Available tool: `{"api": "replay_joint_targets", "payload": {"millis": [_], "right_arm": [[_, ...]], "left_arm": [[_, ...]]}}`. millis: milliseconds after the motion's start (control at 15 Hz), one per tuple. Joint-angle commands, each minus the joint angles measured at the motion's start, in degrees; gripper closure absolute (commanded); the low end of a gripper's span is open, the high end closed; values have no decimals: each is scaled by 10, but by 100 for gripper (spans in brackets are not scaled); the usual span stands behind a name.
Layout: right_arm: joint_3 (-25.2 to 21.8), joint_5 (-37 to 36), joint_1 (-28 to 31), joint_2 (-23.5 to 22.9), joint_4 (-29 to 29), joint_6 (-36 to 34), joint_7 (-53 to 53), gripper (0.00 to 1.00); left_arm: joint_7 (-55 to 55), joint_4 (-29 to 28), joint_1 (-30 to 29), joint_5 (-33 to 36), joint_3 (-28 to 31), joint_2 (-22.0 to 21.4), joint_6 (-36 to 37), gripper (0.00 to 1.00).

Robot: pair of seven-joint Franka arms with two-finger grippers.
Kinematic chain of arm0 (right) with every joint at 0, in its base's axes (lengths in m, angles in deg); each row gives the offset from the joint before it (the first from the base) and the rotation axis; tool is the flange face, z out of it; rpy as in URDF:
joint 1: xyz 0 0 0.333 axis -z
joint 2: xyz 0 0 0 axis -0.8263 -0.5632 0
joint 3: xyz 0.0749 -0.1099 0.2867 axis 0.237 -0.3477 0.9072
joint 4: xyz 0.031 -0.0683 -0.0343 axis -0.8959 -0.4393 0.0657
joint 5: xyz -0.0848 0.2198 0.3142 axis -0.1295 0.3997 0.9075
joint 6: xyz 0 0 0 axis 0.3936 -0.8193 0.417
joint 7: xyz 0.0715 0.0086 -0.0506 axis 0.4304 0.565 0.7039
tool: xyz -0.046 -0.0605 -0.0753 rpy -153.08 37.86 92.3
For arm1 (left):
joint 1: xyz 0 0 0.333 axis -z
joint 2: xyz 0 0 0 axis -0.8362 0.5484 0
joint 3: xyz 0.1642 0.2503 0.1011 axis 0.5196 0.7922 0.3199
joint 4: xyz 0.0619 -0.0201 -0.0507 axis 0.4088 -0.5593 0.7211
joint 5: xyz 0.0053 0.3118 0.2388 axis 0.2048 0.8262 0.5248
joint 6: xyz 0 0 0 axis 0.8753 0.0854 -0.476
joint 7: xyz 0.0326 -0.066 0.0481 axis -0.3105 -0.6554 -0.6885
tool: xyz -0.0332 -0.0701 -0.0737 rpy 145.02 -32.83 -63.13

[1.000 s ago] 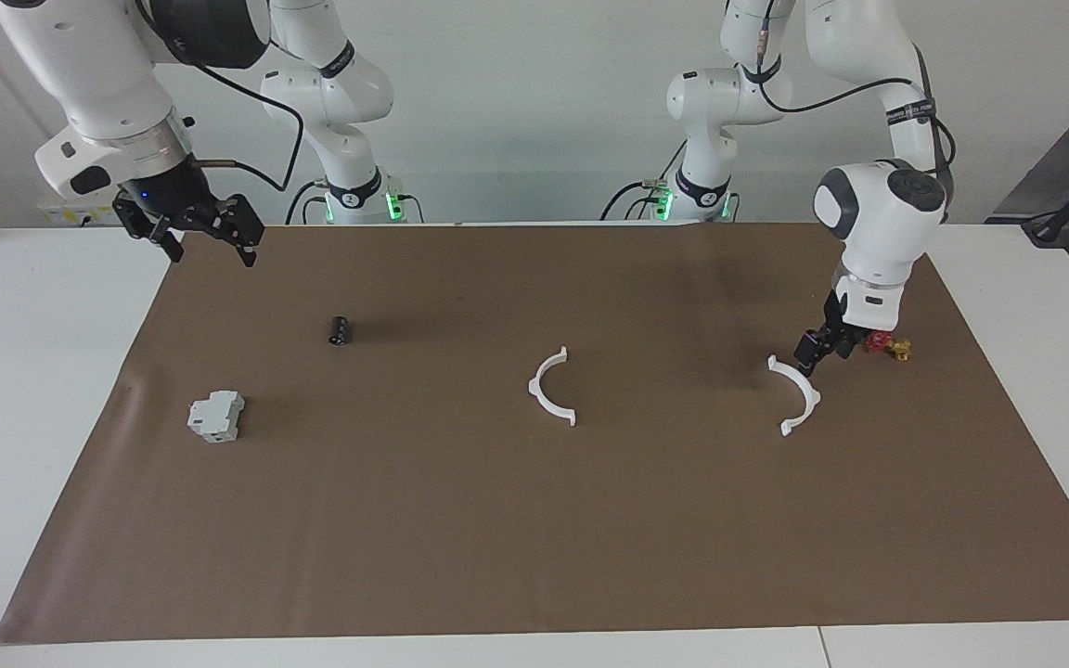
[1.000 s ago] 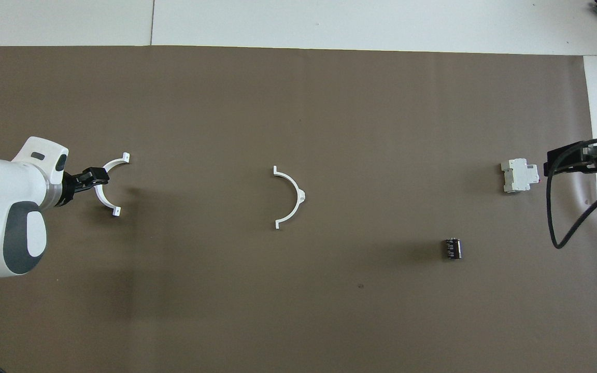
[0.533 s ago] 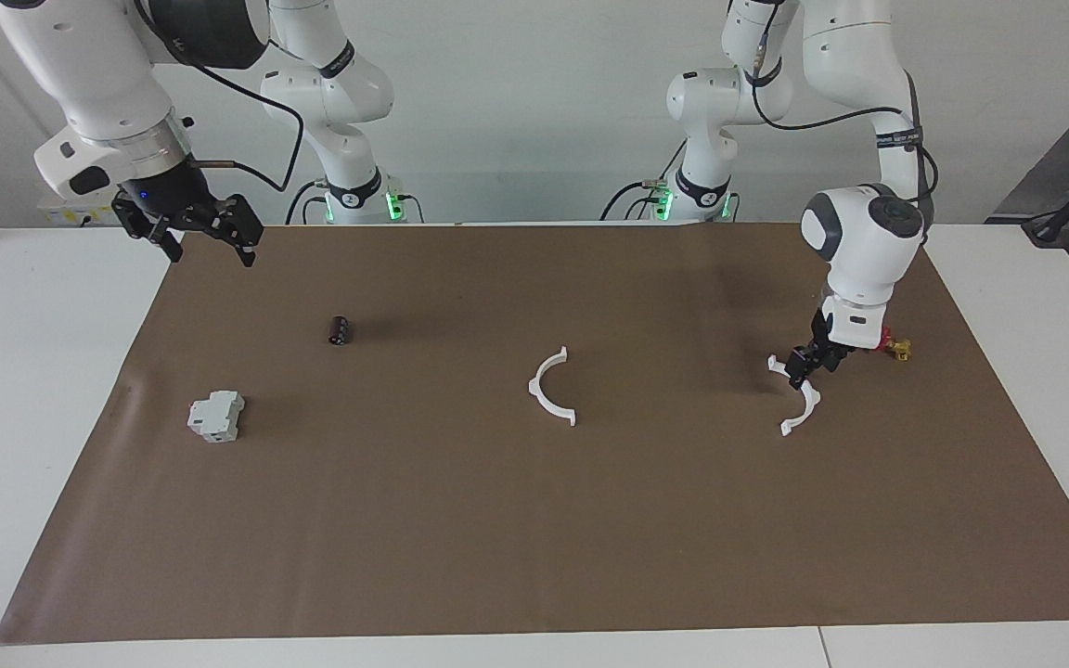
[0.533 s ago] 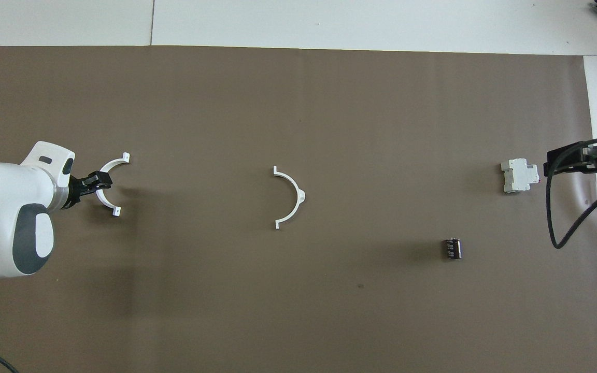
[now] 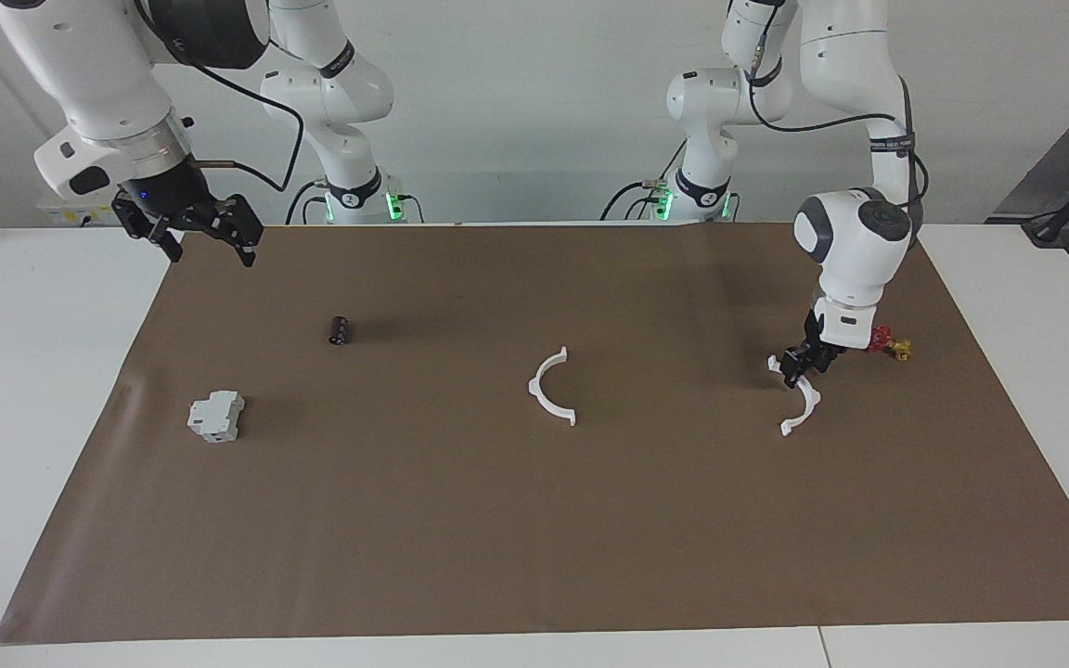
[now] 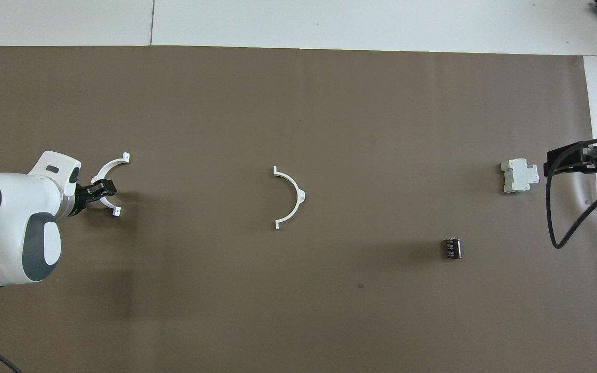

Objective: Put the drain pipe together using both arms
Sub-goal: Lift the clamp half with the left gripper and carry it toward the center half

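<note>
The drain pipe lies as two separate white half-ring arcs on the brown mat. One arc (image 5: 553,390) (image 6: 292,197) rests at the table's middle. The second arc (image 5: 805,408) (image 6: 109,166) lies toward the left arm's end. My left gripper (image 5: 799,368) (image 6: 104,187) is down on this arc's middle, its open fingers either side of the band, and the arc still lies flat on the mat. My right gripper (image 5: 208,243) (image 6: 550,161) waits, raised and open, over the mat's edge at the right arm's end, holding nothing.
A grey-white boxy block (image 5: 216,415) (image 6: 519,175) sits toward the right arm's end. A small black cylinder (image 5: 340,329) (image 6: 452,247) lies nearer to the robots than the block. A red-and-yellow valve piece (image 5: 889,346) lies beside the left gripper.
My left gripper has come down onto the arc's middle and its fingers have narrowed around the band. The arc and the right arm have not moved.
</note>
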Motion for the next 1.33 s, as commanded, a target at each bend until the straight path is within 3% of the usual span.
{"api": "replay_joint_targets", "payload": {"millis": [0, 200, 467, 667, 1000, 1267], "right_arm": [[6, -6, 8, 3, -1, -7, 13, 0], [6, -6, 8, 3, -1, -7, 13, 0], [6, -6, 8, 3, -1, -7, 13, 0], [6, -6, 8, 3, -1, -7, 13, 0], [6, -6, 8, 3, -1, -7, 13, 0], [6, -6, 8, 3, -1, -8, 13, 0]], "left_arm": [[5, -9, 5, -4, 5, 2, -21, 24], [5, -8, 6, -4, 5, 2, -20, 31], [-1, 1, 19, -4, 5, 6, -19, 66], [-1, 5, 27, -4, 5, 5, -13, 100], [-4, 10, 35, -4, 4, 3, -10, 100], [-39, 47, 50, -4, 0, -7, 73, 100]]}}
